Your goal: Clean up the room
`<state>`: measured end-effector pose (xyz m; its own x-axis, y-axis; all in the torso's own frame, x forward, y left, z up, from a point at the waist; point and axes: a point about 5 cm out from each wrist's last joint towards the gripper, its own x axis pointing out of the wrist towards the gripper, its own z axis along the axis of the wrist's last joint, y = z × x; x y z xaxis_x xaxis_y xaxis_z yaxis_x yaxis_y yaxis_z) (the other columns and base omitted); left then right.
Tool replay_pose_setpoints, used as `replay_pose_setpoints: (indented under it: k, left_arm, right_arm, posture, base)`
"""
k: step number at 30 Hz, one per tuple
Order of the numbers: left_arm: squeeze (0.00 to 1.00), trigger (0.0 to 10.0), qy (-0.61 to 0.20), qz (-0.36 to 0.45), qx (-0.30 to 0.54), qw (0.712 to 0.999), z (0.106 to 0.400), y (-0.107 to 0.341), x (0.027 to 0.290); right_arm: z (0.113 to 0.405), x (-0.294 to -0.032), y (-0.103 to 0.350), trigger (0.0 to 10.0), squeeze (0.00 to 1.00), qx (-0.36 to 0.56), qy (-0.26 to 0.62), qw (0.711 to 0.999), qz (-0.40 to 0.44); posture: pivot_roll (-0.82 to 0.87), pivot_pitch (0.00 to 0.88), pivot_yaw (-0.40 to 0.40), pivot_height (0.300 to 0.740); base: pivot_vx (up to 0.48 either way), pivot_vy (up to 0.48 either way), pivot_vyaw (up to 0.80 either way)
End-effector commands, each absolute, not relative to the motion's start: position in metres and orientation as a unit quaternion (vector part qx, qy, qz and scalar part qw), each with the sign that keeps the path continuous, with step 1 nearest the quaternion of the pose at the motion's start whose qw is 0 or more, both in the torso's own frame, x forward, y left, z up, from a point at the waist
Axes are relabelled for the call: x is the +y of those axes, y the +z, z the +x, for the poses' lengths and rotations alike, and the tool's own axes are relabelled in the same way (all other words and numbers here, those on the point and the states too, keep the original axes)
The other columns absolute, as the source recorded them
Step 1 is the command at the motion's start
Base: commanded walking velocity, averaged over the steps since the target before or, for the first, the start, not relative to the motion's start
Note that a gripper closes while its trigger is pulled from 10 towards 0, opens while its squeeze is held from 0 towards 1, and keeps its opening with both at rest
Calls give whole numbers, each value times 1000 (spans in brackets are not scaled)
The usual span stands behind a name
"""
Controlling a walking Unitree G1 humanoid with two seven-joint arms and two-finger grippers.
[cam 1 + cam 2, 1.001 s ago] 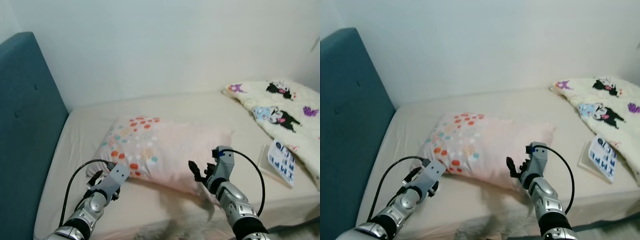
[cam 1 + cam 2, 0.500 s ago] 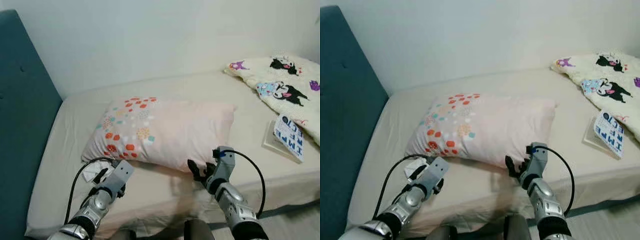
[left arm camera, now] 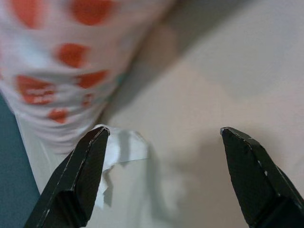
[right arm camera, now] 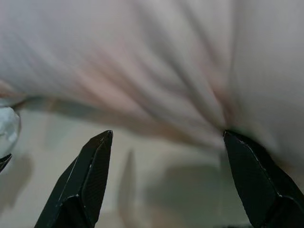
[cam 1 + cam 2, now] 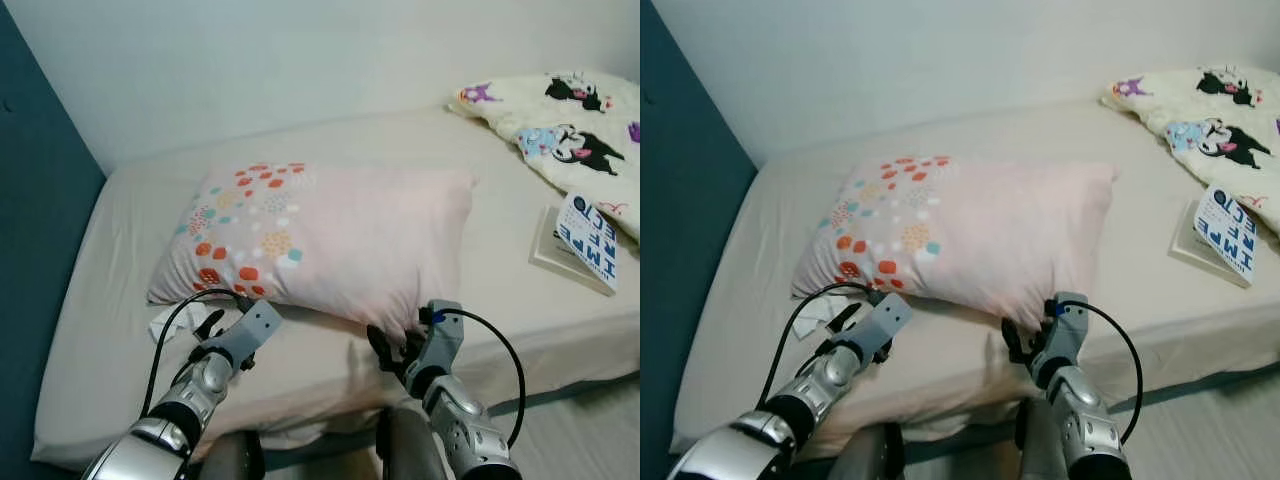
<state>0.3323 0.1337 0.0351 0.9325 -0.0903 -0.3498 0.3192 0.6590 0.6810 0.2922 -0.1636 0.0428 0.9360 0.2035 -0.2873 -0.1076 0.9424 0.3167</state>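
A pink pillow with coloured dots at one end lies across the beige bed. A crumpled white tissue rests on the sheet by the pillow's near left corner. My left gripper hovers open just right of the tissue, which sits off one fingertip in the left wrist view. My right gripper is open, low at the pillow's near right corner, with the pillow right ahead of its fingers. Neither gripper holds anything.
A blue padded headboard bounds the bed on the left. A book lies at the right, beside a cream cartoon-print blanket. The wall runs behind the bed. Floor shows at the lower right, past the mattress edge.
The camera has tilted down, so the bed's near edge and floor now show. The white tissue has come into sight. Both grippers stay open near the pillow's front.
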Motion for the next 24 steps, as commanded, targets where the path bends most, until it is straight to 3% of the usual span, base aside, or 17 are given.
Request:
replay_pose_setpoints:
  k: [1,8,16,24]
  left_arm:
    - [0,10000,-112,412,154,891,330,31,133]
    - [0,10000,-55,415,126,899,343,48,135]
    - [0,10000,31,374,96,922,360,75,145]
    - [0,10000,109,431,75,893,370,99,181]
  right_arm:
    - [286,-161,39,10000,0,172,79,969,157]
    - [279,-155,46,10000,0,161,87,970,163]
    - [273,-151,52,10000,0,149,94,969,172]
    - [264,-145,61,10000,0,144,103,968,178]
  posture:
    - [-192,229,50,543]
    - [-208,250,52,513]
    - [-225,277,46,513]
    - [-245,315,44,513]
  base:
    - [0,0,0]
    - [0,0,0]
    - [0,0,0]
    - [0,0,0]
